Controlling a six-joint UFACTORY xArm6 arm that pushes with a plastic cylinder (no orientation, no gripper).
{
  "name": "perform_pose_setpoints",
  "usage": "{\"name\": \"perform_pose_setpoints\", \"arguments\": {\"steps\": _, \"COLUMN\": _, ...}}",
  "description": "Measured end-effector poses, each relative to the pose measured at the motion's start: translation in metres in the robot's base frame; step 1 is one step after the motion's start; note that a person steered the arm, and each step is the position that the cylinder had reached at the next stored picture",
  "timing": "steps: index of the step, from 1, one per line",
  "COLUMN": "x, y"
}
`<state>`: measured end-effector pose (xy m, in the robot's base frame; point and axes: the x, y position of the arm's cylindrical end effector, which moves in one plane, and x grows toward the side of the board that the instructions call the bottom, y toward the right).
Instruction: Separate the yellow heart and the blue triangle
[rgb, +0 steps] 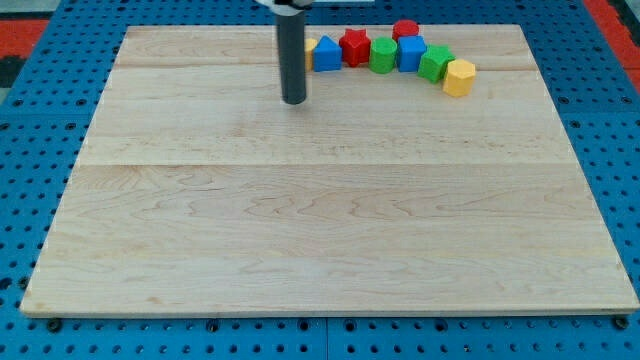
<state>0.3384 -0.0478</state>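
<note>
The blue triangle (327, 54) sits near the board's top edge, second from the left end of a row of blocks. A yellow block (309, 52), likely the yellow heart, touches its left side and is mostly hidden behind my rod. My tip (294, 100) rests on the board just below and left of these two blocks, a short gap away. To the right of the blue triangle follow a red star (355, 47), a green block (383, 55), a blue cube (411, 53), a red cylinder (405, 30), a green block (435, 63) and a yellow hexagon (459, 77).
The wooden board (320, 230) lies on a blue perforated table (30, 150). All blocks cluster along the board's top edge, right of centre.
</note>
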Motion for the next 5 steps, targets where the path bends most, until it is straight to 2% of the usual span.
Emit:
{"name": "perform_pose_setpoints", "arguments": {"steps": 1, "x": 0.005, "y": -0.002}}
{"name": "perform_pose_setpoints", "arguments": {"steps": 3, "x": -0.077, "y": -0.044}}
{"name": "perform_pose_setpoints", "arguments": {"steps": 4, "x": -0.1, "y": -0.036}}
{"name": "perform_pose_setpoints", "arguments": {"steps": 5, "x": -0.08, "y": 0.061}}
